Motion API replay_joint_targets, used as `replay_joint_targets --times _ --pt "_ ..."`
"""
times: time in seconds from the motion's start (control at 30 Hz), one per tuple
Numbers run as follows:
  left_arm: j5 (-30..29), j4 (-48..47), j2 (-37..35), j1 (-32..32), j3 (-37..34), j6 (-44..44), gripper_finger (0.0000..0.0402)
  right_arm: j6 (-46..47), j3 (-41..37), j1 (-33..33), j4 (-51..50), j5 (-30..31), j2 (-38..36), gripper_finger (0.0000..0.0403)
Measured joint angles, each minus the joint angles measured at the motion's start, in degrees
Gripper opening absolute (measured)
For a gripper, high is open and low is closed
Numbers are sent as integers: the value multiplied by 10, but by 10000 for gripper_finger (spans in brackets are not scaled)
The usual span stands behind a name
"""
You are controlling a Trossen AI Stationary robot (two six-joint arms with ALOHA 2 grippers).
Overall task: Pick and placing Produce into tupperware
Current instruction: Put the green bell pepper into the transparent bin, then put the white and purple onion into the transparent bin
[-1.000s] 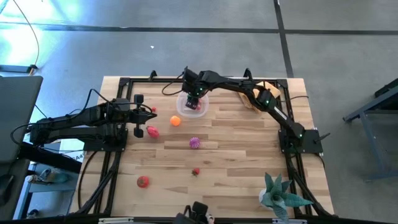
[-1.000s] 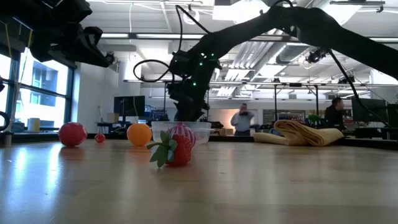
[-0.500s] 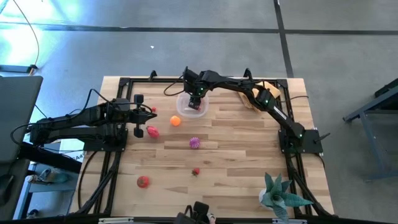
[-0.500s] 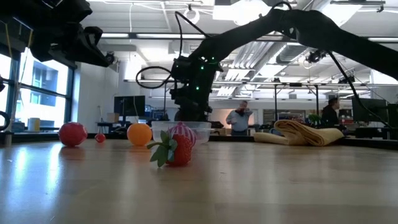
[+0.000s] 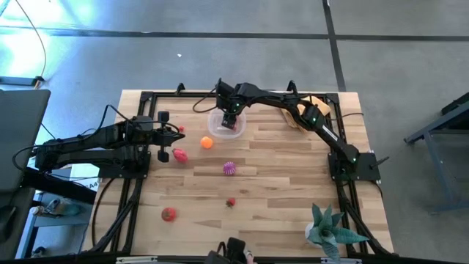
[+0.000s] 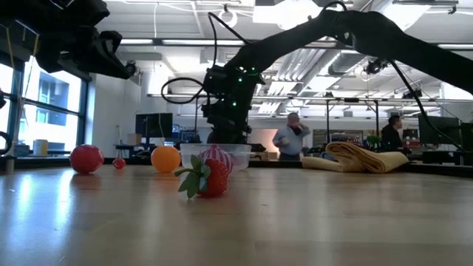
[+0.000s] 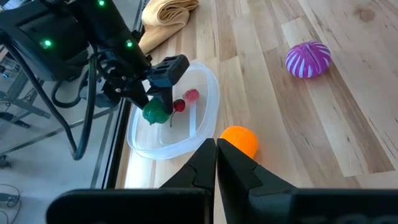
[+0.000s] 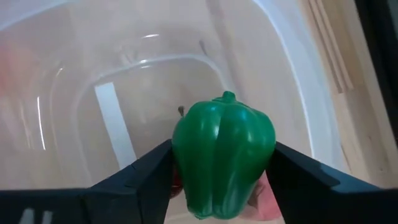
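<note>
Right pincer point(image 8: 221, 186) hangs over the tupperware point(image 7: 205, 115) with a green toy pepper point(image 8: 222, 158) between its fingers.

Your pepper looks light, rigid and glossy, so it may slip; its broad flanks are the place to take hold, and there the fingers sit, spread wide to either side of it, directly above the container's floor. Whether they press or have just let go, you cannot tell. Small red pieces point(image 7: 185, 99) lie in the container beneath the pincer. Left pincer point(image 7: 216, 163), pinched shut and empty, waits well off, an orange fruit point(image 7: 239, 140) on the worktop point(image 7: 348, 124) just ahead of it.
</note>
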Motion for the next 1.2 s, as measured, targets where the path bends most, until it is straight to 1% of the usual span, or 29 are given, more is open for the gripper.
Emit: replay_joint_targets --times 0.1,0.23,0.4,0.5,0.7,0.73,0.87,0.97,1.1,1.2 --pt "0 0 0 0 0 0 5 -2 0 0 5 0 0 251" --pt "0 0 0 0 0 0 5 -9 0 0 16 -3 1 266" --pt "0 0 0 0 0 0 5 -6 0 2 14 -5 0 268" --pt "0 0 0 0 0 0 5 0 17 6 -14 -2 -12 268" --pt "0 0 0 0 0 0 5 1 78 26 -88 51 -38 268" --pt "0 0 0 0 0 0 5 2 76 32 -94 60 -47 268" --pt "0 0 0 0 0 0 5 31 49 59 -120 89 -106 268" --pt "0 0 0 0 0 0 5 62 36 86 -160 118 -130 268" --pt "0 0 0 0 0 0 5 86 10 131 -171 153 -161 268" --pt "0 0 0 0 0 0 5 108 -29 167 -173 179 -175 268"
